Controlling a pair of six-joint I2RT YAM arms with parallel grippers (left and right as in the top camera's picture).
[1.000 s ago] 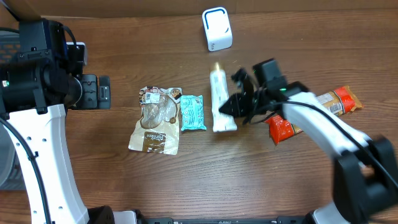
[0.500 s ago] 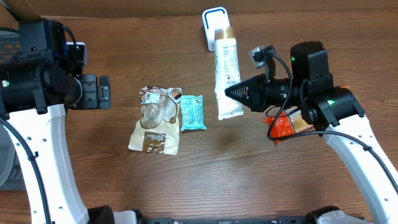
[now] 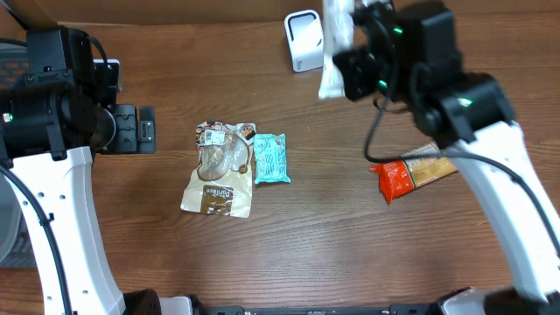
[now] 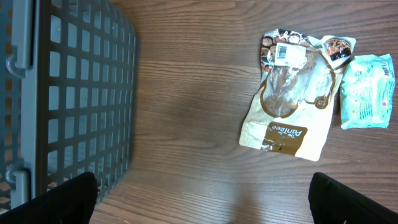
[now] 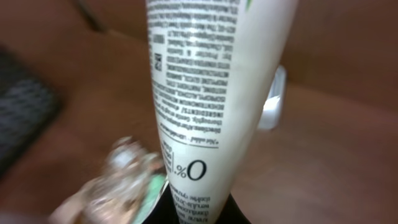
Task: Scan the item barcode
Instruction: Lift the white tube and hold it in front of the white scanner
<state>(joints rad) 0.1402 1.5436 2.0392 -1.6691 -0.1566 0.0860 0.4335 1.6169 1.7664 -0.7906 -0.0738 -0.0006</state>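
Right fingers (image 3: 352, 66) clamp the tube (image 5: 211, 93) by its crimped end; left fingers (image 4: 62, 202) gape empty.

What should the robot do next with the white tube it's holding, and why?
Probably turn the white plastic tube so its print faces the white box-shaped scanner. The right gripper holds the tube lifted right beside it, but which way the barcode faces is unclear.
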